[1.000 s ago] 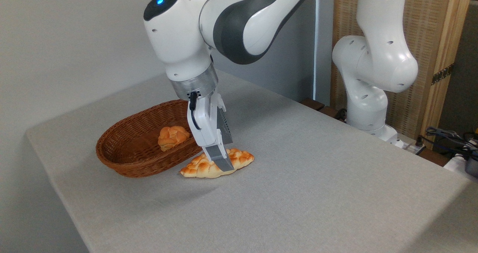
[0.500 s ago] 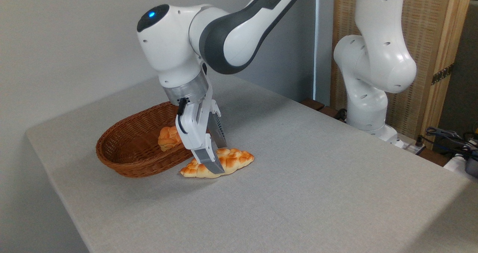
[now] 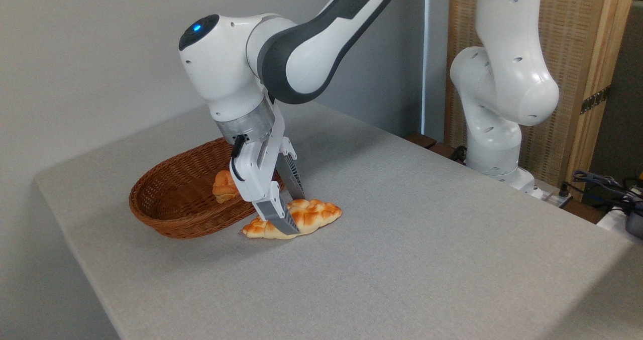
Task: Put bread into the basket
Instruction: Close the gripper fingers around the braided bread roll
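Straddling the long flat braided loaf of bread (image 3: 306,215), golden-orange with pale cream edges, the white robot hand (image 3: 287,214) reaches down at a slant with its grey fingers (image 3: 278,218) parted, one on the near side of the loaf and one behind it. Whether they press on the crust cannot be told. The loaf lies on the grey fabric-covered worktop (image 3: 402,239), its left tip just beside the oval reddish-brown woven wicker basket (image 3: 166,204). Inside the basket sits a small round knotted bun (image 3: 223,187), partly hidden by the hand. Behind, the white and dark grey arm (image 3: 301,43) rises to its base at the worktop's far right edge.
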Controlling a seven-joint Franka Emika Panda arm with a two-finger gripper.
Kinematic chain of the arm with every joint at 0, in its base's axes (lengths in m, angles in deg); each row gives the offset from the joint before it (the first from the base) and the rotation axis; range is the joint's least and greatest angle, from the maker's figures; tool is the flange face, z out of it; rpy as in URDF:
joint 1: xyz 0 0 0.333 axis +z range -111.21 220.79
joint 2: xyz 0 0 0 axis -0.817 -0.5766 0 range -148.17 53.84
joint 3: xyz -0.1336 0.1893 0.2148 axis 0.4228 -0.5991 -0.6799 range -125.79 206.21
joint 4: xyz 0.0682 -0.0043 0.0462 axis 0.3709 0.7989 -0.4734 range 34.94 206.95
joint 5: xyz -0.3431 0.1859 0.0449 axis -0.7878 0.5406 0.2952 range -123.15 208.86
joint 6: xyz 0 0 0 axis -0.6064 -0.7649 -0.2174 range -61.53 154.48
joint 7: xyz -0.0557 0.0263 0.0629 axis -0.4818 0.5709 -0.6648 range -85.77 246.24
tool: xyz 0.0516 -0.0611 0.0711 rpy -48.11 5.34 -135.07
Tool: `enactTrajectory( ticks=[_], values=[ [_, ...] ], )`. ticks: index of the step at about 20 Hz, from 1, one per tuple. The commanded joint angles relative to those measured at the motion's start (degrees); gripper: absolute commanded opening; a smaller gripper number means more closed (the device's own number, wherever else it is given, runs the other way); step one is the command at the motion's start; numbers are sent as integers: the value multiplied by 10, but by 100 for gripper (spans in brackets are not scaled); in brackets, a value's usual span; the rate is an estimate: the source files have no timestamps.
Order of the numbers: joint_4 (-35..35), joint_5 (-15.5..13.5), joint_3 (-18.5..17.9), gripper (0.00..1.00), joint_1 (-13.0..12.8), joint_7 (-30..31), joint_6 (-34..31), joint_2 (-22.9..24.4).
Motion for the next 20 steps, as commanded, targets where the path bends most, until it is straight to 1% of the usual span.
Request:
enactTrajectory(
  ticks=[1, 5, 6, 9, 10, 11, 20],
  values=[
    [1, 25, -3, 99, -7, 0, 7, 0],
    [0, 24, -3, 97, -6, 7, 9, -7],
    [0, 24, -3, 94, -6, 11, 9, -9],
    [-1, 20, -3, 68, -6, 18, 10, -11],
    [-2, 19, -3, 64, -6, 18, 9, -11],
    [-3, 19, -3, 61, -6, 18, 9, -10],
    [-5, 15, -8, 61, -4, 19, 8, -6]
  ],
)
